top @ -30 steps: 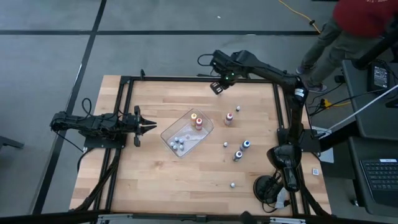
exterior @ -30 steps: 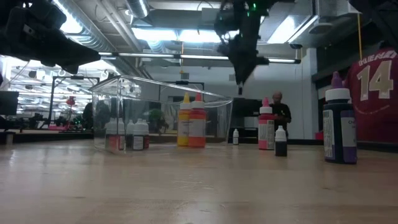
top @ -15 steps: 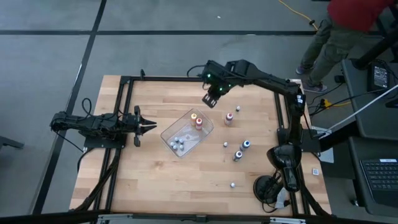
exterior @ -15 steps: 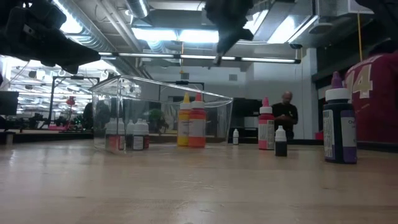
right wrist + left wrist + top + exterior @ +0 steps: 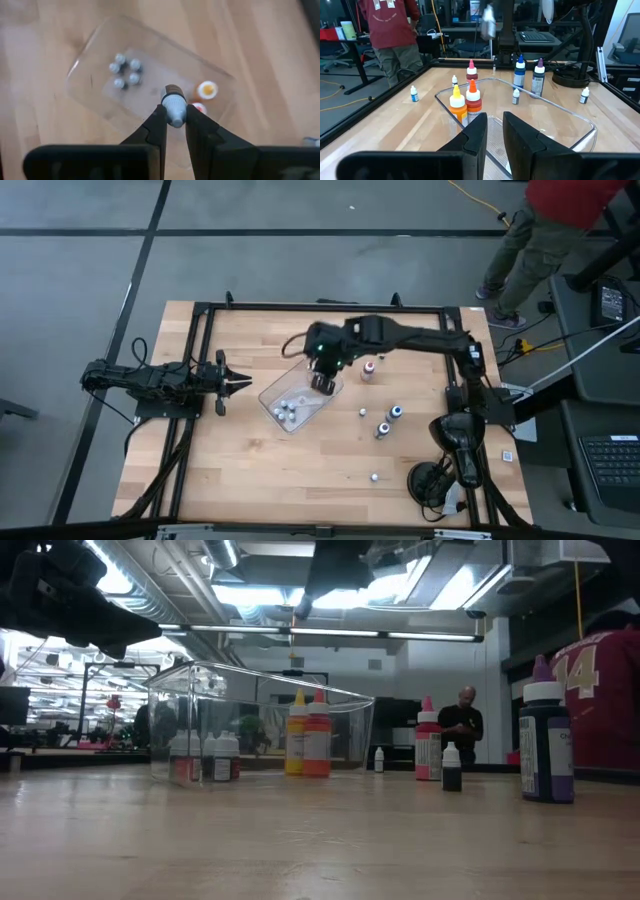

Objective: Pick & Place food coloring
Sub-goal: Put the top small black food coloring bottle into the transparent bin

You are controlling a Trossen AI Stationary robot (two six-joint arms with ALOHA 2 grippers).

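1. Above the clear tray (image 5: pixel 90 65): right gripper (image 5: pixel 173 116) clamped on a tiny white-capped bottle (image 5: pixel 174 105), dark band at its neck.
2. Left gripper (image 5: pixel 228 381) closed, empty, parked beside the tray's left.

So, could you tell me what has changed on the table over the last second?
The right gripper, shut on a small bottle, swung from over the table's far edge toward the left arm's side and now hangs above the tray. Nothing was picked up or released. The left gripper stayed shut beside the tray, and the bottles in the tray and on the table did not move.
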